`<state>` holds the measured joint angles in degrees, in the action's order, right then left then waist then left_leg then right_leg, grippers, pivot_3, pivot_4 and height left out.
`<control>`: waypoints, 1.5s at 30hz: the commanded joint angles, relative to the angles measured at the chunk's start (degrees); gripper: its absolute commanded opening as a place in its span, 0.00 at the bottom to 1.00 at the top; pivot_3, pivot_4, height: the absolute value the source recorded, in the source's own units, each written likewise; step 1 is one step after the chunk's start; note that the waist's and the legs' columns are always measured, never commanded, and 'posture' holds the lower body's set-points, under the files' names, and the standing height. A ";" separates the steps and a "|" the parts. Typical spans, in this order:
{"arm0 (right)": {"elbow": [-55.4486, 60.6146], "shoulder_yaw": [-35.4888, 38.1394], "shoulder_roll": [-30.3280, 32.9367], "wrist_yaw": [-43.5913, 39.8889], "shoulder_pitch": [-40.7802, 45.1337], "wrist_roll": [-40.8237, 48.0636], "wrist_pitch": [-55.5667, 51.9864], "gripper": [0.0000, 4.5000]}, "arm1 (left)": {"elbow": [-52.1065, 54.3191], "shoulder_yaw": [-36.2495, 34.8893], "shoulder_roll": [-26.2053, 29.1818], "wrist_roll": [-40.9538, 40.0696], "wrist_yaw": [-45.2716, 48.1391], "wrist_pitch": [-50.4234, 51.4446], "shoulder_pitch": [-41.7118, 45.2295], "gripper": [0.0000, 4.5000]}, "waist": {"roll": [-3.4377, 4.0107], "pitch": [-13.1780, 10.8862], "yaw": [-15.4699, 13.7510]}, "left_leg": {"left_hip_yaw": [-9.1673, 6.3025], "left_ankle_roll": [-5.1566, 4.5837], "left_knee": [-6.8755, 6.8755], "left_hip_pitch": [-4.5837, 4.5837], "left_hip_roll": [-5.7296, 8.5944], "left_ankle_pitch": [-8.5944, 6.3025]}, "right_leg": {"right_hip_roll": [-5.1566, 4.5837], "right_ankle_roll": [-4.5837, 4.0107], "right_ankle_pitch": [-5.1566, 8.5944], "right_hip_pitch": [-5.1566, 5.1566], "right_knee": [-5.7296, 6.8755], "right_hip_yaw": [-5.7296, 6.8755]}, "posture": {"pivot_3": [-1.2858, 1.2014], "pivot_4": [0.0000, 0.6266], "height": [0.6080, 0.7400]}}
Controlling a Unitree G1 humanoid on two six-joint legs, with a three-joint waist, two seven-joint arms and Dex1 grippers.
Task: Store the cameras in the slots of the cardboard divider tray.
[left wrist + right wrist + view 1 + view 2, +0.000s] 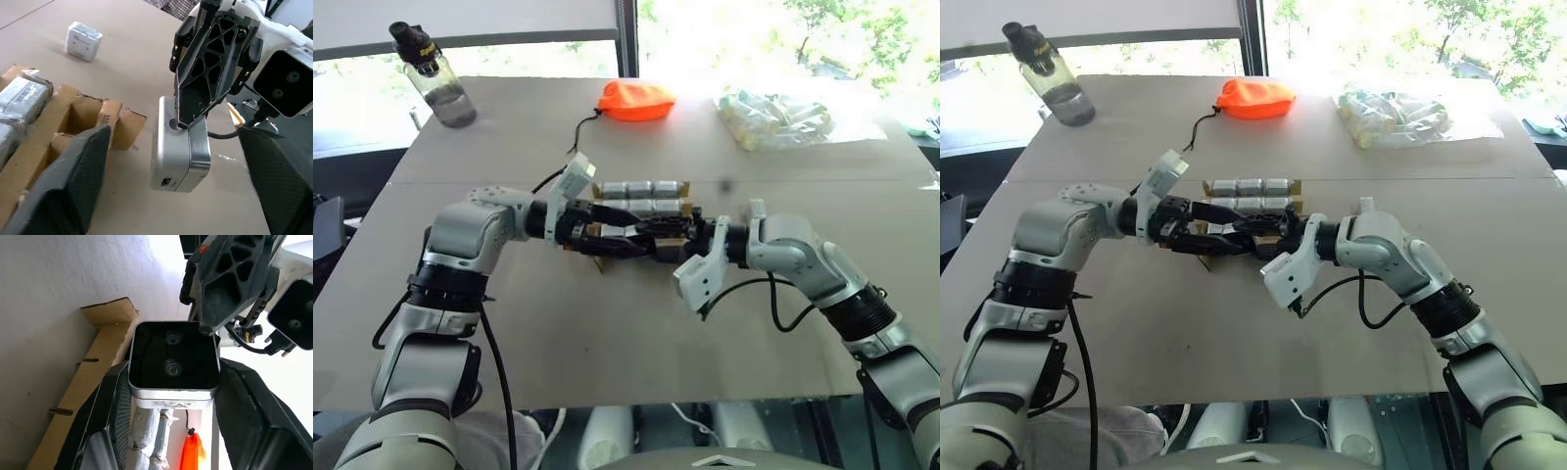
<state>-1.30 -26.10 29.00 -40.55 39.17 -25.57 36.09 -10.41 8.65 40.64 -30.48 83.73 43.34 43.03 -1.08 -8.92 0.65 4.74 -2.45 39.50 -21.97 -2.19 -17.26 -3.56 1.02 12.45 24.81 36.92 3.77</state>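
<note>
You've got a hand-over happening right over the near edge of the cardboard divider tray [641,220], so watch it. The right gripper [195,115] is clamped on one camera [180,151], its black lens face showing between the fingers in the right wrist view, held in the air just off the tray's near corner. The left gripper [1234,235] faces it with jaws apart on either side of that camera, not yet pinching it. Risk one: if your right lets go before the left bites, the camera drops onto the table [607,333] or clips the tray wall. Risk two: shiny metal sides, a grip on the edge could let it twist or squirt out. Risk three: both sets of fingers crowd the tray's near slats, so a nudge could shove or fold the cardboard and shift the filled slots. The tray's far rows already hold wrapped cameras [646,190]; the near slots look empty. One loose camera [84,41] lies on the table, apart from the tray. Beyond the tray sit an orange pouch [635,100], a bag of tubes [773,117] and a bottle [433,78], all well clear.
</note>
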 commanded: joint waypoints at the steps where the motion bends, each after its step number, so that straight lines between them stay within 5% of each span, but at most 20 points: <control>1: 0.73 0.72 -0.26 0.36 1.69 0.99 1.07 0.41 | 0.22 0.06 -0.02 -0.08 1.45 -0.24 1.83 0.53 | 0.00 0.00 0.04 | 0.00 0.00 0.00 0.00 0.00 0.00 | 0.00 0.00 0.00 0.00 0.00 0.00 | 0.52 0.24 1.00; 3: 0.65 0.81 -0.30 0.37 1.70 1.00 1.17 0.41 | 0.62 0.33 0.11 -0.19 1.71 -0.22 1.62 0.29 | 0.00 0.00 0.05 | -0.01 0.00 0.00 0.00 0.00 0.00 | 0.00 0.00 0.00 0.00 0.00 0.00 | 0.52 0.24 1.00; 8: 1.51 1.12 -0.12 -0.98 0.81 2.74 -0.83 0.41 | 0.47 0.39 0.12 0.43 2.14 -0.82 1.66 0.18 | 0.00 0.00 0.06 | -0.01 0.00 0.00 0.00 -0.01 0.00 | 0.01 0.00 0.00 0.00 0.01 0.00 | 0.52 0.24 1.00; 14: 4.38 4.10 1.66 -2.33 -2.53 7.12 -6.08 1.00 | -4.25 0.69 -0.01 3.61 3.20 -6.33 4.58 0.18 | 0.00 0.00 -0.23 | -0.03 0.00 0.00 -0.01 0.00 0.00 | 0.00 0.00 0.00 0.00 0.01 0.02 | 0.52 0.24 1.00; 33: 31.07 26.49 3.60 -2.70 -36.65 51.25 -55.03 1.00 | -34.81 0.65 -6.31 16.51 8.65 -41.25 17.39 0.18 | -0.08 0.01 -1.24 | 0.01 -0.03 0.07 -0.02 0.07 -0.01 | 0.03 0.00 -0.01 -0.09 -0.04 0.10 | 0.52 0.24 1.00; 45: 39.90 36.06 4.61 -3.97 -50.95 65.59 -59.18 1.00 | -37.27 3.78 -10.04 16.54 8.77 -45.84 17.51 0.18 | -0.13 0.01 -1.32 | -0.15 -0.12 0.09 0.02 0.08 -0.07 | 0.06 0.01 -0.01 -0.15 -0.06 0.08 | 0.52 0.24 1.00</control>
<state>36.23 8.14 34.05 -44.35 -11.78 38.27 -24.65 -48.23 12.36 30.29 -13.61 92.21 -1.02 59.57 -1.21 -8.91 -0.67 4.59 -2.58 39.58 -21.95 -2.11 -17.33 -3.48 1.03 12.44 24.66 36.86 3.85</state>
